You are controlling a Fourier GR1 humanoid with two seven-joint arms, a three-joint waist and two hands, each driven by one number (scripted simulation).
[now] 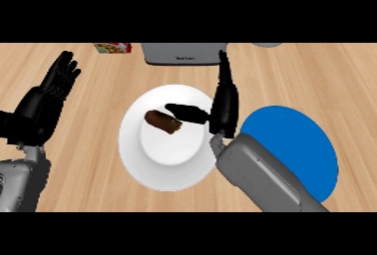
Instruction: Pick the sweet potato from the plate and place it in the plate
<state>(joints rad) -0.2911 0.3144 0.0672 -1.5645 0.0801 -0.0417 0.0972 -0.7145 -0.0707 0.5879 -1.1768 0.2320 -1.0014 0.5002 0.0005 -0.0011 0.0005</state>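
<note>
Counter [95,149] of pale wood carried a blue plate [294,144], bare of food, and beside it a white plate [169,169] where the sweet potato [162,122] lay, unlifted. The right hand [221,107] stood spread wide, thumb at the potato; grasp and transfer remained. The left hand [52,94] rested open at the left edge. Lettering on the grey appliance [180,54] was illegible.

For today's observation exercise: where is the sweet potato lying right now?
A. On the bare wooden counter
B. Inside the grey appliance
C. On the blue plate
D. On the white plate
D: the sweet potato lies on the white plate, beside the right hand's thumb.
</note>
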